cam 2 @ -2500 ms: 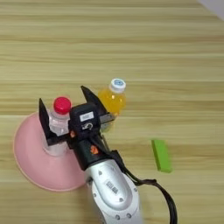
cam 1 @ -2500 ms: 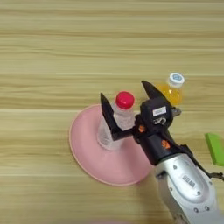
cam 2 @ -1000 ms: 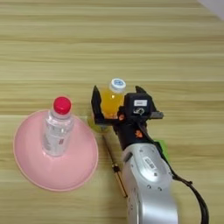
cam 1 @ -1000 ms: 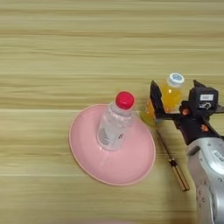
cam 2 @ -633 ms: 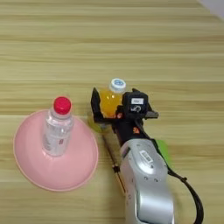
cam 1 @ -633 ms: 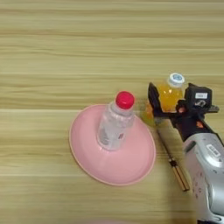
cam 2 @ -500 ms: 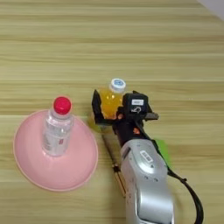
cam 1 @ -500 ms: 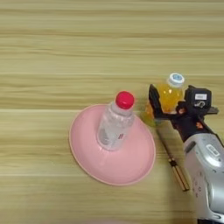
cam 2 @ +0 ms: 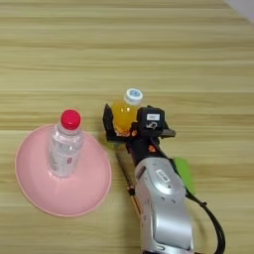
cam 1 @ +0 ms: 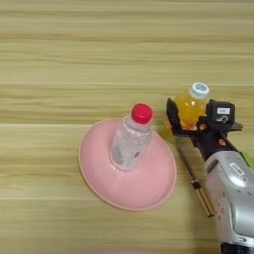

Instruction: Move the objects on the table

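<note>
A small orange-juice bottle with a white cap stands on the table just right of a pink plate. My right gripper is down around this bottle, its black fingers still open. The clear bottle with a red cap stands upright on the plate, free of the gripper. A thin screwdriver lies on the wood in front of the juice bottle, partly under my silver forearm.
A small green block lies right of the forearm, partly hidden by it. Bare wood stretches across the far side and the left of the table.
My gripper has left the clear bottle on the plate and moved right to the orange-juice bottle. Over the last second its fingers have stayed open around that bottle.
</note>
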Available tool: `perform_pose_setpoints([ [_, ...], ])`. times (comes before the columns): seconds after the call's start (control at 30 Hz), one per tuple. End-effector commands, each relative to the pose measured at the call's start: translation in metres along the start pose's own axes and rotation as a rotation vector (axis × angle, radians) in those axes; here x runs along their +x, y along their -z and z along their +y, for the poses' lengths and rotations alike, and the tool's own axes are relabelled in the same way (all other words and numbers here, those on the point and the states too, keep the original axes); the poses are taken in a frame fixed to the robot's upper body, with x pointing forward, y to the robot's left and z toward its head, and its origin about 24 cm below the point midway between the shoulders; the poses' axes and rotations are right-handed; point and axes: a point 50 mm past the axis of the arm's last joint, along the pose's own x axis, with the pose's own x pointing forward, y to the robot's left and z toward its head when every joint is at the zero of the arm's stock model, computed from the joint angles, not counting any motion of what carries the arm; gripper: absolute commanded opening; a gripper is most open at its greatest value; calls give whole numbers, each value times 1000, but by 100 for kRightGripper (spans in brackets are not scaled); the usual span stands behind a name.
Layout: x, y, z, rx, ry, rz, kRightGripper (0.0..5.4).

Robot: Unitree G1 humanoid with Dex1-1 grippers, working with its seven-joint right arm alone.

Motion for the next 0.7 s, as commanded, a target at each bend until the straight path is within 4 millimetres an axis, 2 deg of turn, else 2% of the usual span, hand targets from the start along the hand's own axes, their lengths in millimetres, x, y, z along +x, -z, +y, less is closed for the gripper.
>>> perform_pose_setpoints([
  [0.03, 8, -23, 4, -20, -30, -120, 537],
  [0.4, 5, -17, 16, 23, -81, -104, 429],
  [0.7, 4, -17, 14, 13, -67, -107, 355],
])
